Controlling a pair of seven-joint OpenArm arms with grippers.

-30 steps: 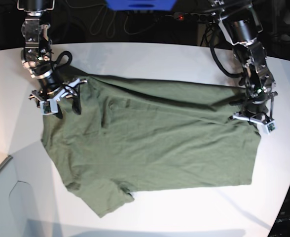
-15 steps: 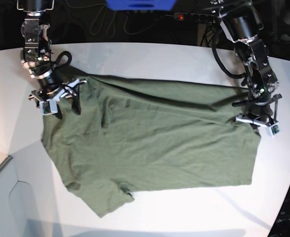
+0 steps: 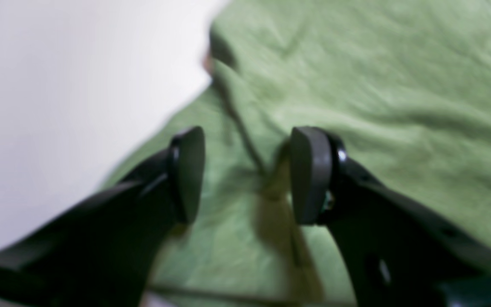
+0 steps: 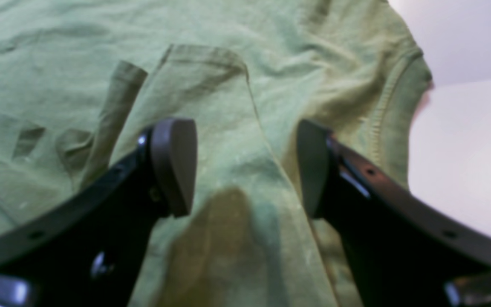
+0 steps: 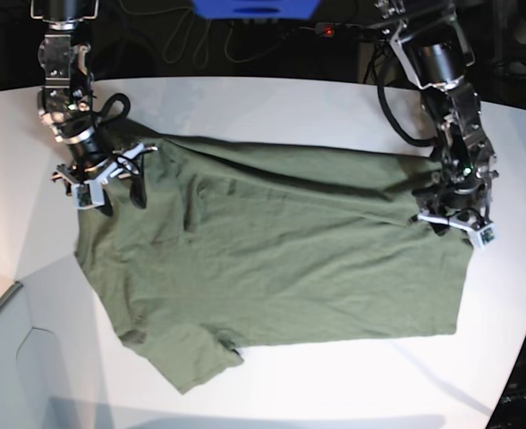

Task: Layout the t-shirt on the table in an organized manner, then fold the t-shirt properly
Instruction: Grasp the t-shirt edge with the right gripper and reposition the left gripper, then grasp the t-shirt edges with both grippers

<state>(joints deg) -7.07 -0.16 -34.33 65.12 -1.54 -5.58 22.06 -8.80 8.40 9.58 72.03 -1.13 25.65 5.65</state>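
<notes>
A white table [image 5: 272, 107] with a curved far edge fills the base view, dark cables and gear behind it. The shirt [image 5: 281, 259] lies spread across its middle, long axis running side to side in that view, one sleeve spilling toward the near edge at lower left; wrinkles and a diagonal fold cross the body, so the layout looks unfinished.

The left gripper [image 3: 245, 175] sits over the shirt's right-hand edge in the base view [image 5: 451, 219]. Its jaws stand apart with a soft ridge of cloth rising between them, and neither pad seems to be clamping it; the wrist picture is blurred, so whether a pad brushes the fabric I cannot tell. Bare table shows just beyond the hem on one side.

The right gripper [image 4: 245, 166] hangs over the opposite end [image 5: 97, 174], jaws spread wide, nothing pinched. Below it a seam runs away from the camera and a hemmed sleeve or collar edge curves off at the side.

Each arm is nearest its own end, so the shirt's length lies between the two claws. Any stretching pull would probably run along that axis.

No containers are in view
</notes>
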